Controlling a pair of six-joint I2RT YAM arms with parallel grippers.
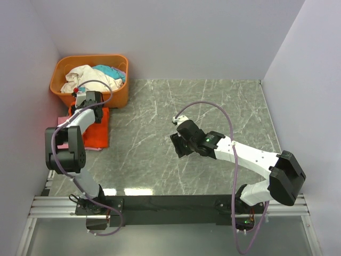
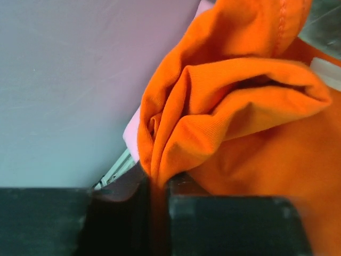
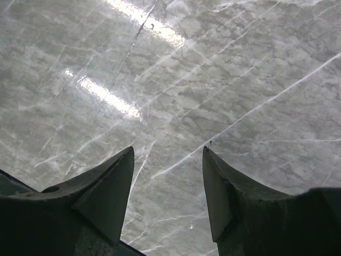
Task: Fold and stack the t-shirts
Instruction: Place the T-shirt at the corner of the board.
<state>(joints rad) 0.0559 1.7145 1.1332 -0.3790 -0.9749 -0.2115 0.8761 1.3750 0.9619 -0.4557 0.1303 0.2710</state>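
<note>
My left fingers (image 2: 234,226) are clamped on a bunched ridge of the bright orange-red cloth t-shirt (image 2: 229,101). It lies on the grey marbled surface (image 1: 213,106) close against the pale grey wall (image 2: 80,80), just in front of the rigid orange plastic basket (image 1: 120,95), and the light pink cloth t-shirt (image 2: 131,140) peeks out beneath it. My right fingers (image 3: 109,186) hang spread apart over bare marble, holding nothing, well apart from both shirts. My worry is that the pinch takes only a thin fold, so a pull could let it slip free, or drag the pink shirt along because the two overlap. With the wall and basket so near, a wide swing could also strike them
</note>
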